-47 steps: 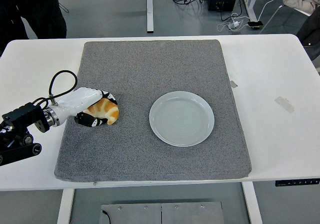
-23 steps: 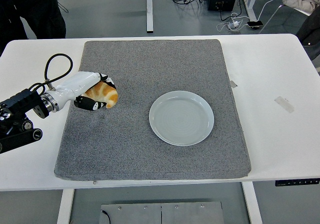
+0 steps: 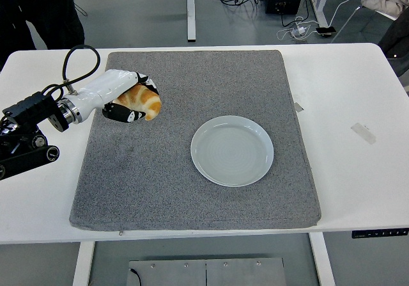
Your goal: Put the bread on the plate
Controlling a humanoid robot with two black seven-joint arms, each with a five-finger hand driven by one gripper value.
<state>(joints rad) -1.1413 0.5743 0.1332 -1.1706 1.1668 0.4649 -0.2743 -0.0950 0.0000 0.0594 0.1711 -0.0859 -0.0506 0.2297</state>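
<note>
Left hand [image 3: 128, 99] curled round the bread [image 3: 143, 102], fingers wrapped under and over the loaf, dark fingertips [image 3: 131, 115] showing below it. Bread clear of the grey mat [image 3: 192, 190]: raised, no contact visible underneath. Compared with a second ago: then resting low on the mat at its left side, hand closing on it; half a second ago lifted slightly; now higher in the picture and shifted a little to the right, toward the mat's middle. Grip unchanged through all three, no slipping of the loaf within the fingers as far as can be told.

Reading of this: pick-up done, carry phase begun. Plate [image 3: 232, 150] empty, well apart from the bread, to the right and nearer the table's [image 3: 345, 171] front edge. Remaining: travel rightward and down over the plate, lower, release.

Outward from there: strip of tape [image 3: 363, 133] on the bare table far right, nothing in the path between hand and plate. Right arm not in view. Dark-clothed person [image 3: 38, 7] standing at top left, away from the work.
</note>
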